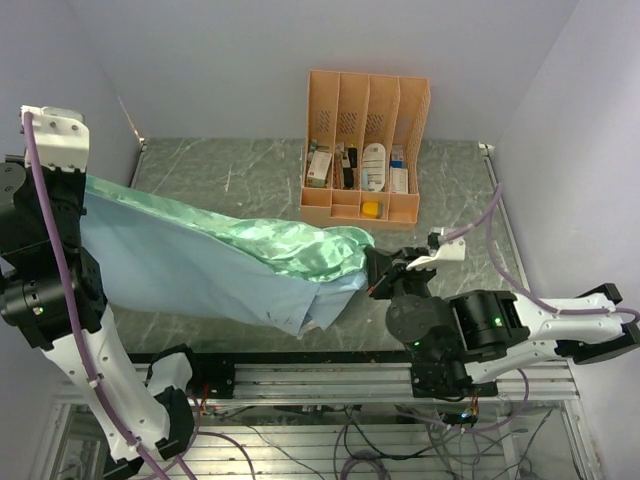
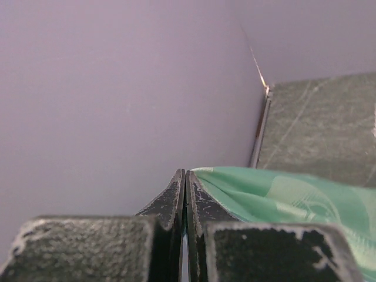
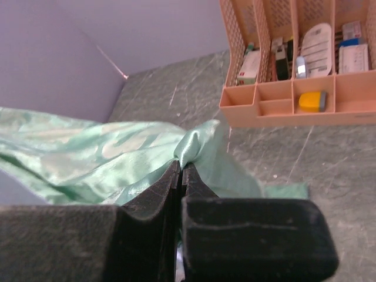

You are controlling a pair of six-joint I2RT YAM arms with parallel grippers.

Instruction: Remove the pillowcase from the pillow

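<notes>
The pillowcase (image 1: 210, 250) hangs stretched between my two grippers, shiny mint-green face on top and plain light blue face below. My left gripper (image 1: 85, 180) is raised at the far left and is shut on one end of the cloth (image 2: 282, 197). My right gripper (image 1: 372, 268) is raised over the table's middle and is shut on a bunched fold of the other end (image 3: 197, 144). The pillow is not in view in any frame.
An orange file rack (image 1: 365, 150) with small items in its trays stands at the back of the dark marbled table (image 1: 250, 180), just beyond the right gripper. Grey walls close in the left, back and right sides.
</notes>
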